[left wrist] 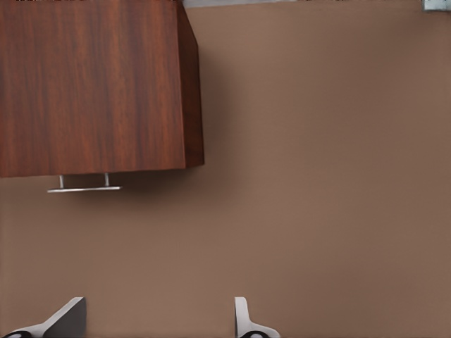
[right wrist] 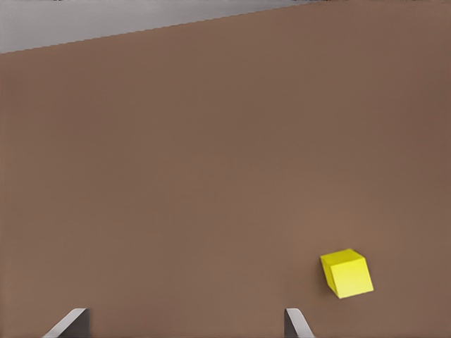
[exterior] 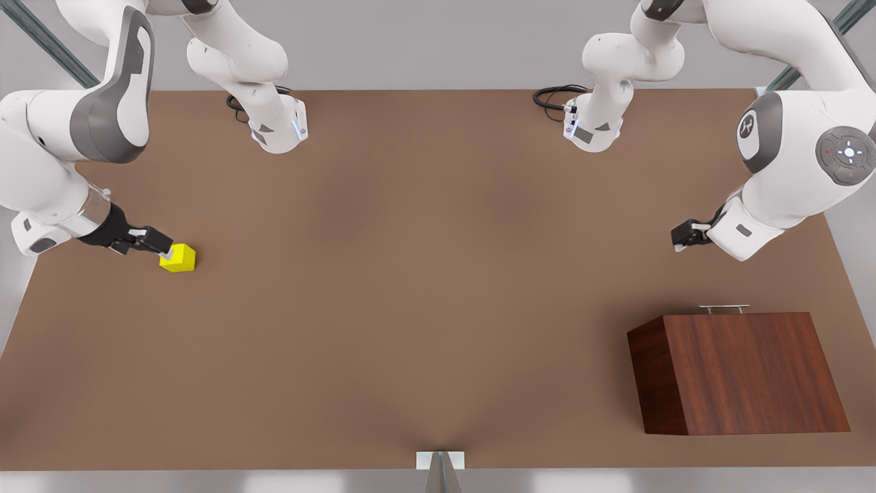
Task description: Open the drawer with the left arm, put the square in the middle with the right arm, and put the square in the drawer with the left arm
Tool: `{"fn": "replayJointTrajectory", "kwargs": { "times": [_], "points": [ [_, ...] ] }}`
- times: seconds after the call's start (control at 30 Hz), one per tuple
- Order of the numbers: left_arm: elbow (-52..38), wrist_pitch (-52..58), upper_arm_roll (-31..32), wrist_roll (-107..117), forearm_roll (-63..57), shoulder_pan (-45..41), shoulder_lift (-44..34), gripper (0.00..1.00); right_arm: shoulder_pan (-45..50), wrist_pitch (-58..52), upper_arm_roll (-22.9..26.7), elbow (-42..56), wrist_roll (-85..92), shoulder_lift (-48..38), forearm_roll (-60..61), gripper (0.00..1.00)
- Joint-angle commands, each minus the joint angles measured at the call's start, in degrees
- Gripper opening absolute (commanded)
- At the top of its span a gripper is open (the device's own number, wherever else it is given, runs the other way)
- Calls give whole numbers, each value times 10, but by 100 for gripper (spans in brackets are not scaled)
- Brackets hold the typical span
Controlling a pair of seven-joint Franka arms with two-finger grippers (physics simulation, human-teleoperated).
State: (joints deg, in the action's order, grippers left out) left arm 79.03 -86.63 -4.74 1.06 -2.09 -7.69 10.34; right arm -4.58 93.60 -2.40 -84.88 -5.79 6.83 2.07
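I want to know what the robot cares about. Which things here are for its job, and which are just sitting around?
For the job:
- yellow square, beside the right gripper
- drawer handle on the closed wooden cabinet
- left gripper, open, above the handle
- bare middle of the table

Just there:
- black cables
- metal bracket

1. A small bright yellow cube [exterior: 178,258] rests on the matte brown tabletop [exterior: 410,287] at the front view's left.
2. The right gripper [exterior: 159,248] hangs just beside the cube.
3. The left gripper [exterior: 679,243] hangs above the dark reddish-brown wooden cabinet [exterior: 739,373], near its silver bar handle [exterior: 723,309].
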Motion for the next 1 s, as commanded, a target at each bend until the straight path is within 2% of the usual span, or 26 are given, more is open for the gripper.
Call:
{"fn": "replayJointTrajectory", "kwargs": {
  "times": [0.0, 0.07, 0.1, 0.17, 0.23, 0.27, 0.3, 0.33, 0.47, 0.57, 0.67, 0.73, 0.87, 0.97],
  "points": [
    [0, -9, -1, 5, 0, 0, -1, 100, 0, 8, 0, 1, -15, -1, 0, 100],
    [17, 1, -17, 10, 0, 3, 2, 100, 0, 6, 0, 1, -15, -1, 0, 100],
    [61, 23, -47, 108, 4, 3, -2, 100, 0, 4, -1, -5, -12, -4, -3, 100],
    [139, -30, -60, 331, 5, 11, -18, 100, -1, -27, 0, -23, 8, -15, -2, 100],
    [243, -171, -73, 584, 2, 11, -63, 100, -1, -25, 0, -47, 10, -28, 0, 100],
    [263, -216, -83, 664, 2, 11, -70, 100, 0, -17, 0, -57, 10, -36, 0, 100],
    [297, -278, -85, 688, 2, 11, -79, 100, 0, -16, 0, -60, 16, -36, 0, 100],
    [360, -399, -99, 714, 2, 11, -93, 100, -3, -4, 1, -71, 46, -40, 1, 100],
    [476, -637, -124, 824, -7, 12, -93, 100, 1, 59, 0, -138, 49, -58, 1, 100],
    [510, -649, -126, 864, -32, 12, -106, 100, 0, 128, 0, -185, 49, -45, 1, 100],
    [518, -666, -131, 999, -139, 12, -103, 100, -4, 137, 0, -182, 49, -21, -2, 100],
    [518, -670, -132, 1044, -143, 19, -102, 100, -8, 139, 3, -182, 49, -5, -2, 100],
    [511, -674, -131, 1084, -136, 36, -82, 100, -21, 95, 6, -156, 54, 6, -1, 100],
    [513, -760, -129, 1102, -97, 36, -60, 100, -32, 35, 6, -112, 64, 6, -7, 100]
  ]
}}
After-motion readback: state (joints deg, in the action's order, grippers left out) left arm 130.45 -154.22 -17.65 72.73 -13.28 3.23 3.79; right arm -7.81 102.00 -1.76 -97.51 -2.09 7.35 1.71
